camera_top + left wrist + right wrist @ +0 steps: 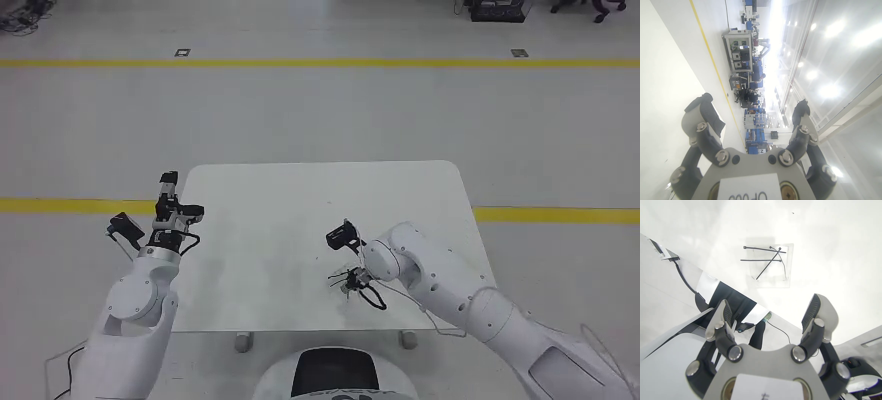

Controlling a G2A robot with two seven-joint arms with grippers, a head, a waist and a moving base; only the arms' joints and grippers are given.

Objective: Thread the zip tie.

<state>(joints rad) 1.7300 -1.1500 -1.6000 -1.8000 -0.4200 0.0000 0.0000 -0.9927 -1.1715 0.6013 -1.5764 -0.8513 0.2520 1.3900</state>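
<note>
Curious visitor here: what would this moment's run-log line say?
left gripper: open; right gripper: open, near zip ties; ties loose in clear tray

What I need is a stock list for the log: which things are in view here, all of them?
table: one, white, in front of the robot
tray: one, clear, on the table near its robot-side edge
zip ties: four, black, lying crossed in the tray
floor lines: two, yellow, across the floor
left gripper: one, black and silver, open, raised by the table's left edge
right gripper: one, black and silver, open, above the table near the tray
</note>
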